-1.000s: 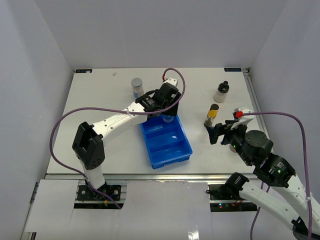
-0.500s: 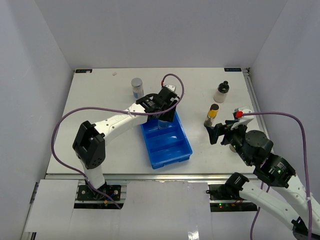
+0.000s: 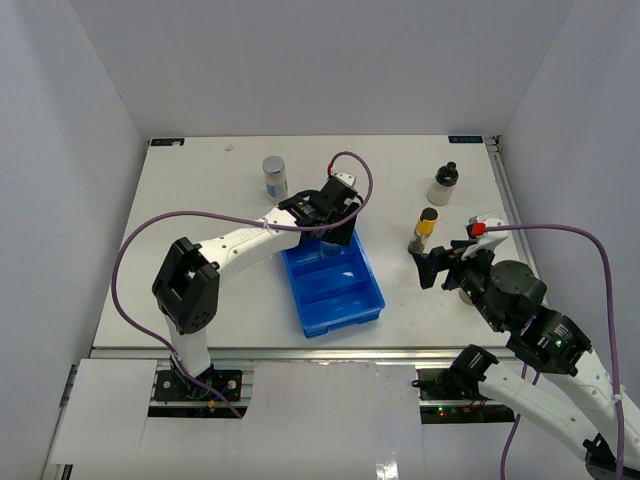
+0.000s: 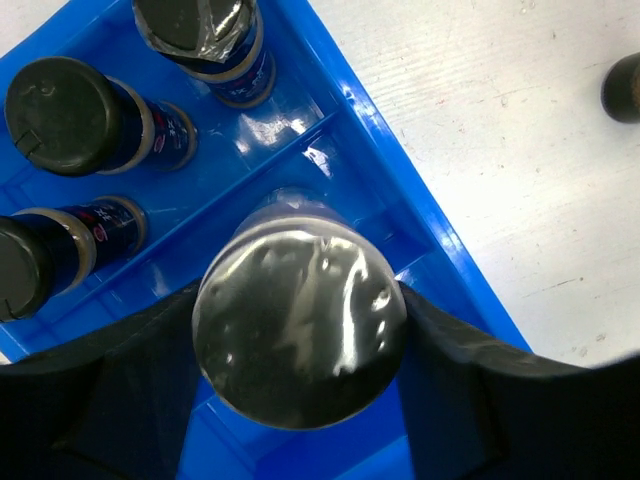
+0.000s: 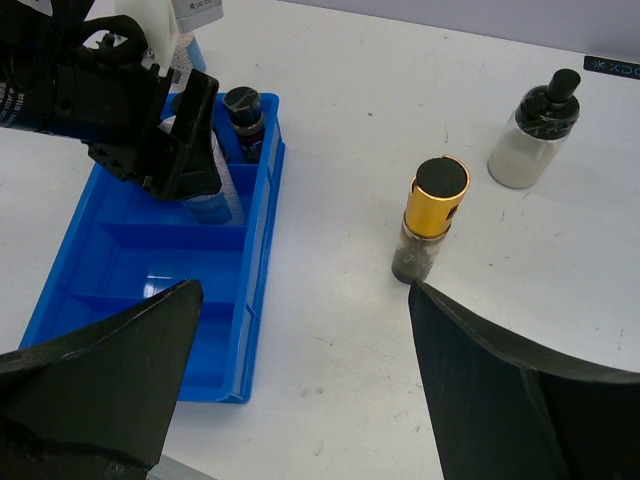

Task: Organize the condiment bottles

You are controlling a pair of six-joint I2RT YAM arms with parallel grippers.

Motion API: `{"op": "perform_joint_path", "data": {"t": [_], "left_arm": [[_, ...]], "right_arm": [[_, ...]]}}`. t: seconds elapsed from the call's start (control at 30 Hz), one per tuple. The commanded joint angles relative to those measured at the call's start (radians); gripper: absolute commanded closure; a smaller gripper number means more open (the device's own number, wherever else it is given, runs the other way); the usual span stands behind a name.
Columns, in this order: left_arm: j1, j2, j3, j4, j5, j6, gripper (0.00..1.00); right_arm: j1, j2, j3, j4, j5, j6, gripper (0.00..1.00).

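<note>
A white table is seen with a blue tray near its middle. The left gripper is positioned over the tray's far half. Its fingers are closed partway against the sides of a silver-lidded jar. That jar is held upright in the second compartment from the tray's far end; contact with the tray floor cannot be told. The right gripper is held well to the right of the tray, spread wide, with nothing gripped.

Three jars are stood in the tray's farthest compartment: a second silver-lidded jar, a black-capped jar and another black-capped jar. Outside the tray, a yellow bottle with a dark cap is stood upright to its right. A whitish bottle with a black cap is placed farther right, beyond the tray's far end. A clear jar is stood beyond the tray's far left corner, apart from it
</note>
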Motion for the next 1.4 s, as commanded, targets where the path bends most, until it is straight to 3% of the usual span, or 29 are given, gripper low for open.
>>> {"op": "perform_joint_path", "data": {"t": [0.0, 0.23, 0.47, 0.6, 0.7, 0.9, 1.37], "left_arm": [[0.004, -0.026, 0.027, 0.009, -0.031, -0.008, 0.17], [0.004, -0.079, 0.102, -0.087, -0.042, -0.01, 0.09], [0.024, -0.14, 0.32, -0.236, -0.106, 0.009, 0.09], [0.176, -0.115, 0.426, -0.281, -0.12, -0.002, 0.08], [0.291, -0.1, 0.389, -0.227, -0.102, -0.013, 0.07], [0.404, -0.028, 0.348, -0.097, -0.056, 0.028, 0.04], [0.485, 0.19, 0.448, -0.025, 0.066, 0.069, 0.06]], "right_arm": [[-0.005, 0.004, 0.013, 0.022, 0.017, -0.026, 0.1], [-0.005, -0.002, -0.001, 0.025, 0.024, -0.028, 0.1], [-0.005, -0.005, -0.013, 0.029, 0.02, -0.022, 0.1], [-0.005, -0.002, -0.025, 0.04, 0.014, -0.016, 0.1], [-0.004, 0.011, -0.018, 0.041, 0.01, -0.017, 0.1], [-0.004, 0.001, -0.035, 0.057, 0.009, -0.024, 0.1], [-0.004, 0.021, -0.063, 0.082, 0.017, -0.053, 0.1]]}}
